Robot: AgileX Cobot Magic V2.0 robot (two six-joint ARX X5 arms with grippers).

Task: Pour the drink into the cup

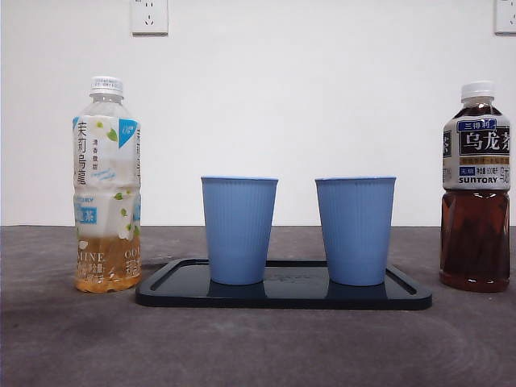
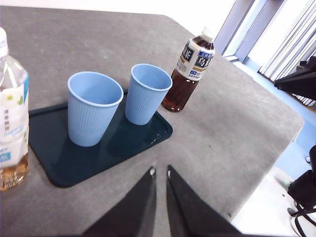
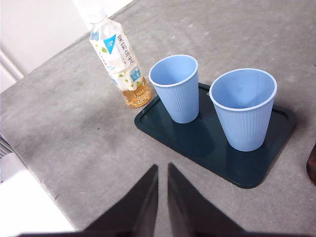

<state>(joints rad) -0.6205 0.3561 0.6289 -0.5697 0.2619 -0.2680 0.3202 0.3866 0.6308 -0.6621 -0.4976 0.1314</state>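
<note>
We are holding both grippers, left point(image 2: 159, 173) and right point(image 3: 163, 169), high over the worktop point(image 1: 258, 347), jaws nearly pressed together and empty, while two capped bottles point(image 1: 107, 185) point(image 1: 476, 187) are flanking two upright cups point(image 1: 239, 230) point(image 1: 355, 230) mid-worktop on the tray point(image 1: 282, 294), ready for pouring.

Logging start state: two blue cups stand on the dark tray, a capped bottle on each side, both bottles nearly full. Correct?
Not quite. The dark tea bottle is nearly full, but the front view shows the jasmine tea bottle holding only a little liquid at its base. Rest stands.

Two wall sockets point(image 1: 149, 16) sit above a grey table point(image 1: 258, 347).
</note>
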